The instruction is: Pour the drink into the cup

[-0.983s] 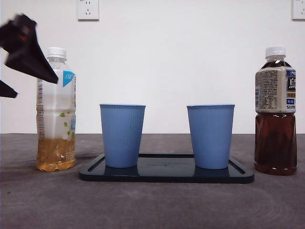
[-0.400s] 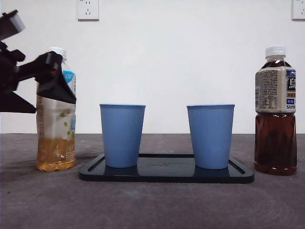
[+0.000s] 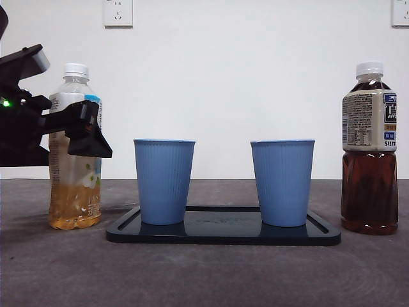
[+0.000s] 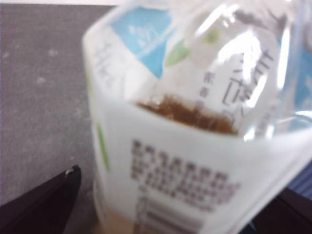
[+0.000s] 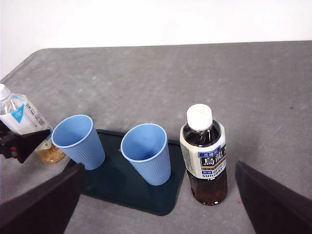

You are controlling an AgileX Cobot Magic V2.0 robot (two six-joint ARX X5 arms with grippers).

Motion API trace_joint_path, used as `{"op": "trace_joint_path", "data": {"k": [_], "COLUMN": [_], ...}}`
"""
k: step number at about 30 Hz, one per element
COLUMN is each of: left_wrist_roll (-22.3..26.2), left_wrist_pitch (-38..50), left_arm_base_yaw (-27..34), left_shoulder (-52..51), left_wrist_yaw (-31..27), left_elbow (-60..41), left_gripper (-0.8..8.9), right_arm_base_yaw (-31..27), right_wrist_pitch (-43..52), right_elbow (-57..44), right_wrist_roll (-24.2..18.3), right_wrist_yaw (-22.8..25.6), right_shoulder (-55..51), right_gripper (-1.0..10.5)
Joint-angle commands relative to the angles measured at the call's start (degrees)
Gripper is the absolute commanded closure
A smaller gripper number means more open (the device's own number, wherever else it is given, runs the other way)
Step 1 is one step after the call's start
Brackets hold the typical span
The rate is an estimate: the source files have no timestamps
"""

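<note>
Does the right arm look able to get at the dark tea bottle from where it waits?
Probably yes. The right tool hangs open above the dark tea bottle, which stands alone off the tray, nothing between them.

You see a grey table (image 3: 204, 275) bearing a dark tray (image 3: 223, 233), a pale tea bottle (image 3: 75, 192) and a dark tea bottle (image 3: 369, 192).

A bare lab-style test bench: grey table (image 3: 204, 275), blank white wall (image 3: 255, 77), wall sockets (image 3: 118, 13).
</note>
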Motion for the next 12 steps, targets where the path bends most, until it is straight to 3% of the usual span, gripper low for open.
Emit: {"op": "trace_joint_path", "data": {"k": [1,5,12], "left_wrist_roll": [1.29,1.77,2.99], "left_wrist_pitch": [2.34,3.06,3.54], "left_arm_base_yaw": [-0.22,-0.2,-0.22], "left_shoulder": [1.73,2.01,1.88], "left_wrist_yaw": [-0.11,-0.09,-0.11], "left_elbow": [0.0,0.0,0.0], "left_gripper": [3.43,5.18,5.38], "right_arm_base_yaw": [0.31,0.31,0.31], "right_wrist_pitch": [0.35,0.35,0.33], "right_elbow": [1.46,1.64,2.03], "right_wrist_roll": [0.59,0.61,0.61], "right_wrist_yaw": [-0.07,-0.07,-0.09], "right_shoulder": [0.37,0.37,0.37], "right_gripper": [4.5,4.5,4.5]}}
